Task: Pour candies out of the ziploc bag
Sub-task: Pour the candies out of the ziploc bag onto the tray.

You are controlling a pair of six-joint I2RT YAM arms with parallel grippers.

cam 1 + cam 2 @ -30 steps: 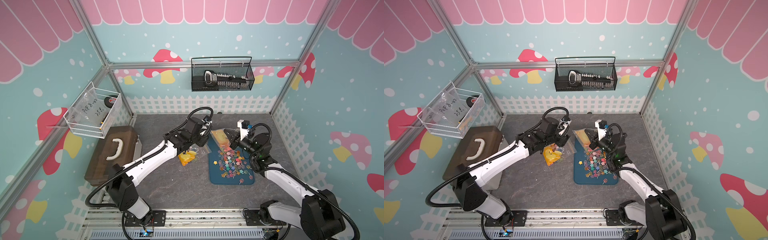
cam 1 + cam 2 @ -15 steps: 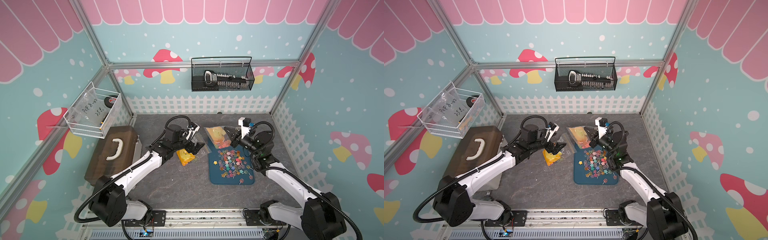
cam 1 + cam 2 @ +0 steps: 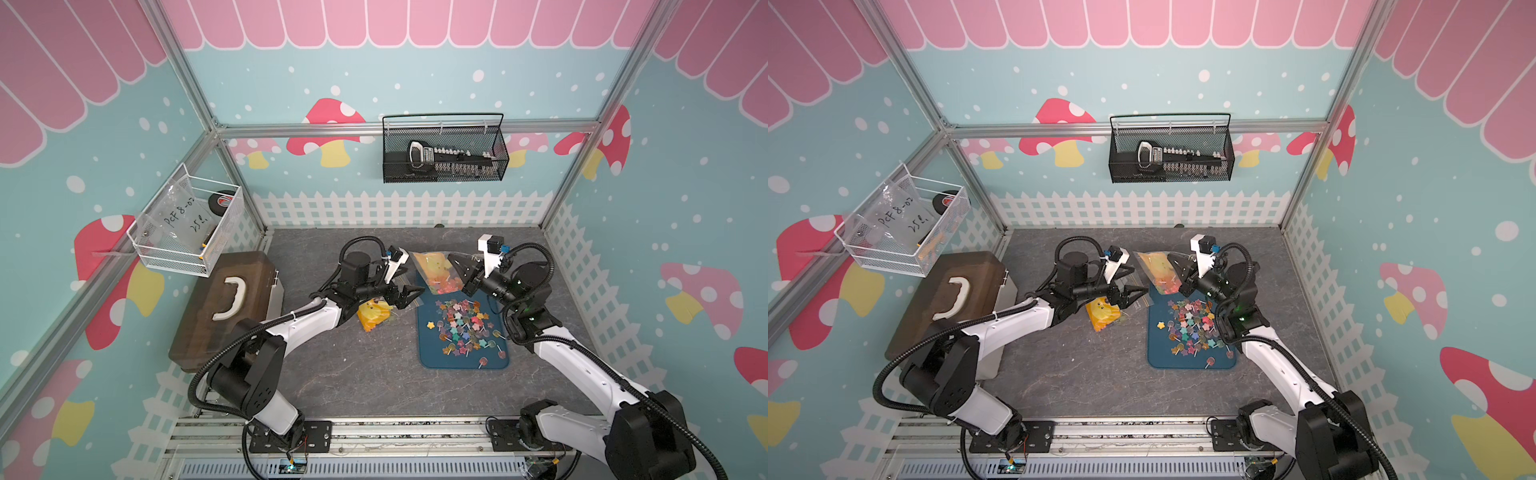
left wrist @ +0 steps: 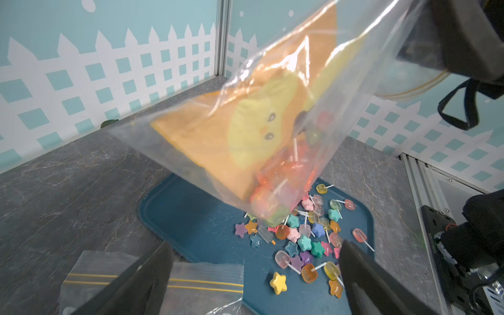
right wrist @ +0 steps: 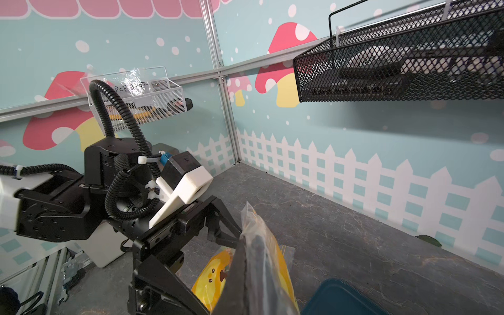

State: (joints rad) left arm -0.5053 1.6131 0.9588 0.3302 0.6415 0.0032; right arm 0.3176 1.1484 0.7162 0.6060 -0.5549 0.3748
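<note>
Dozens of candies (image 3: 465, 328), glossy stars, flowers and rounds on white sticks, lay piled on the smooth blue tray (image 3: 432, 357) right of the tabletop's (image 3: 353, 374) middle. Over the tray's far edge the right gripper (image 3: 457, 268) pinched the crinkled clear ziploc bag (image 3: 434, 270), more inside; the left gripper (image 3: 409, 284) gaped beside it.
</note>
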